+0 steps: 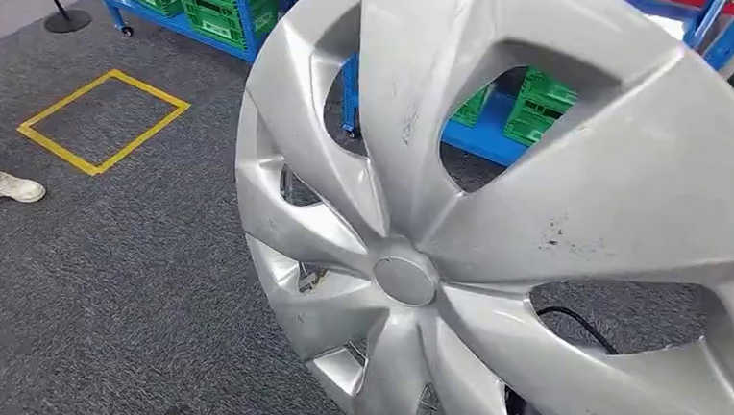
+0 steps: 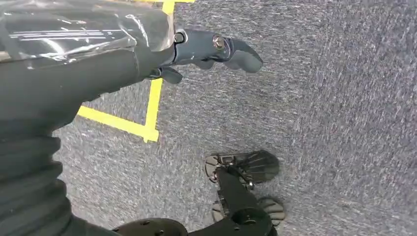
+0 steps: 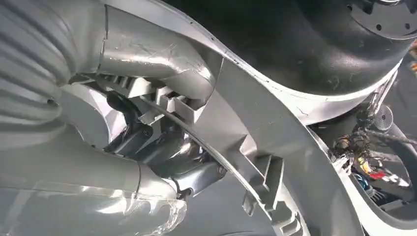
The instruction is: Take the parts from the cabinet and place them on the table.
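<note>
right hand holds hubcap up close to head camera

right hand (image 3: 147,142) fingers (image 3: 123,105) hooked through the back of the silver hubcap (image 1: 497,225), dark fingers wrapped on the inner ribbing and wire ring near the rim, thumb under plastic wrap on the near side. holding it, not loose.

hubcap raised, tilted, face toward the head camera, well off the floor. scuffs and dark specks on the spokes, round centre cap in the middle. robot body parts and a black cable visible through the lower cutouts.

left hand (image 2: 216,51) hangs over the carpet (image 2: 319,98), holding nothing. dark fingers point out roughly straight, some hidden behind the arm cover, so how far they are spread: cannot tell.

behind the hubcap: blue rack (image 1: 172,20) with green crates (image 1: 212,1) on grey carpet. yellow tape square (image 1: 104,119) on the floor to the left. a person's white shoe (image 1: 8,186) at the left edge. black round stand base (image 1: 67,21) top left.
</note>
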`<action>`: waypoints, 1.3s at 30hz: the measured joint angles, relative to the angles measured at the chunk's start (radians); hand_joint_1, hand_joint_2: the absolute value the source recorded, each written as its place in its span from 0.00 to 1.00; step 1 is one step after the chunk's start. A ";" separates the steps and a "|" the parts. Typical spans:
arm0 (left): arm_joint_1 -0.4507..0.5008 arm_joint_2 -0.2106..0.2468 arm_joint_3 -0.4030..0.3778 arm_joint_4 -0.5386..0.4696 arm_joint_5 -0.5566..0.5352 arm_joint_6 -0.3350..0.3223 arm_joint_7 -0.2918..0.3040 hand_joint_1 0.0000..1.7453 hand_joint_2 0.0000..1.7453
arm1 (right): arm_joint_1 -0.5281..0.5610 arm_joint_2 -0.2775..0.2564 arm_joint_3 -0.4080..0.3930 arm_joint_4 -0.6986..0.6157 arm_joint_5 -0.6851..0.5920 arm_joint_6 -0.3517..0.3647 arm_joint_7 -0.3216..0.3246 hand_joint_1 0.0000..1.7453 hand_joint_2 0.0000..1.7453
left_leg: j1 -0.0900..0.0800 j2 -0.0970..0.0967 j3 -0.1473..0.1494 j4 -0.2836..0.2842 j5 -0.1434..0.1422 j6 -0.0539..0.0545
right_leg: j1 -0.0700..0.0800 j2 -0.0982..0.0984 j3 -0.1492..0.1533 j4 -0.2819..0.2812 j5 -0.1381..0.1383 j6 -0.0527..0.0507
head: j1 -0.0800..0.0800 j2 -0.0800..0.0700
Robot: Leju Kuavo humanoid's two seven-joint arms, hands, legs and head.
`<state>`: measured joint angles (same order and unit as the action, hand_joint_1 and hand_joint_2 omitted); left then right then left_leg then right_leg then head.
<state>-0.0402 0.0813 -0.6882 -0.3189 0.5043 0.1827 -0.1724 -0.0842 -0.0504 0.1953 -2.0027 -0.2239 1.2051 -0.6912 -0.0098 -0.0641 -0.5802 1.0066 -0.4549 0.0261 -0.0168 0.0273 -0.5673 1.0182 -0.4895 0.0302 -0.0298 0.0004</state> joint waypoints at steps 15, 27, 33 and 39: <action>0.004 0.003 0.006 0.000 -0.004 0.008 0.000 0.00 1.00 | -0.007 0.007 0.000 -0.003 0.005 -0.001 0.000 1.00 1.00 | 0.007 0.124 -0.014 0.008 -0.004 -0.019 | 0.004 -0.069 0.005 -0.005 0.006 -0.041 | -0.007 0.000; 0.003 0.002 0.007 -0.003 -0.014 0.008 0.000 0.00 1.00 | -0.004 0.003 -0.001 -0.007 0.008 -0.002 0.000 1.00 1.00 | 0.005 0.025 0.001 -0.024 0.023 0.013 | 0.005 -0.034 -0.120 0.245 -0.086 -0.012 | 0.001 0.000; 0.006 0.001 0.010 -0.003 -0.017 0.009 0.000 0.00 1.00 | -0.006 0.003 0.000 -0.010 0.009 -0.002 0.000 1.00 1.00 | 0.002 -0.009 -0.014 -0.008 0.020 -0.009 | 0.008 -0.007 -0.002 -0.008 0.015 -0.027 | 0.001 0.000; 0.004 0.002 0.016 -0.003 -0.021 0.008 0.001 0.00 1.00 | -0.009 0.007 -0.001 -0.011 0.010 -0.001 0.000 1.00 1.00 | 0.015 0.051 -0.137 0.247 -0.111 -0.041 | 0.002 -0.036 0.003 -0.015 0.018 -0.048 | -0.003 0.000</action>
<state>-0.0366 0.0832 -0.6718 -0.3216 0.4829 0.1911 -0.1717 -0.0931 -0.0439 0.1946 -2.0138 -0.2144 1.2043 -0.6912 0.0048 -0.0127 -0.7175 1.2531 -0.5655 -0.0148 -0.0148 -0.0083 -0.5646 1.0031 -0.4710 -0.0177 -0.0325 0.0004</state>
